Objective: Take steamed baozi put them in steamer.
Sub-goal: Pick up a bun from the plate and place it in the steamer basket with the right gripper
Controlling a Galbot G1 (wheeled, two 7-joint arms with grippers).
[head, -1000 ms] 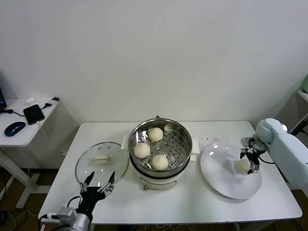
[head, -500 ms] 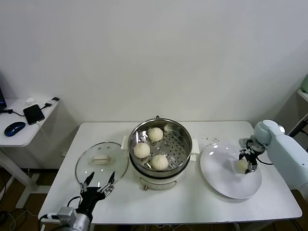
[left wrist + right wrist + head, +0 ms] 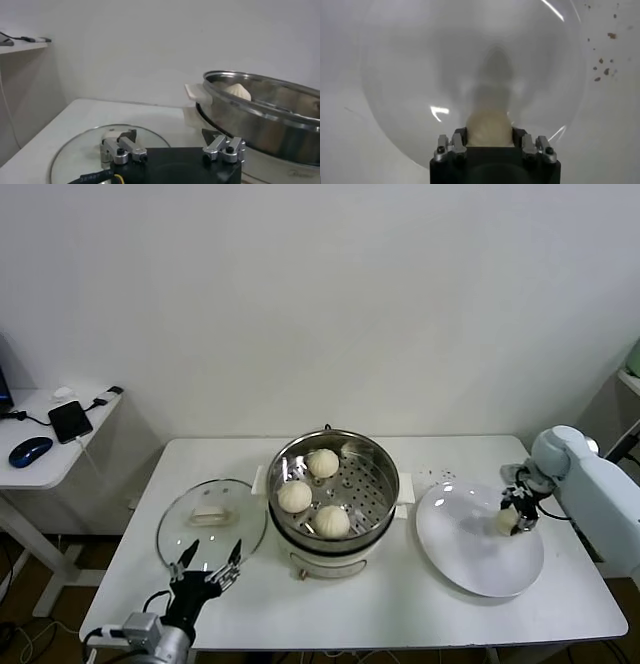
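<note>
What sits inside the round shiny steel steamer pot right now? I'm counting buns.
Three cream-white baozi rest on the perforated tray inside the steamer. Anything beneath the tray is hidden.

Three baozi (image 3: 317, 490) in steel steamer (image 3: 333, 487); fourth (image 3: 507, 521) gripped.

Plain white wall (image 3: 320, 294) behind white table (image 3: 350, 599), side desk (image 3: 55, 446) left.

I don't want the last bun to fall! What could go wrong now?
The right claw pinches the bun over the plate. The bun is soft, so it might slip out or get squashed on the way. The steamer has a tall rim, so a low carry could bump the bun against it. Three buns already sit inside, so it may land on one instead of the open tray spot. The left claw waits by the lid.
</note>
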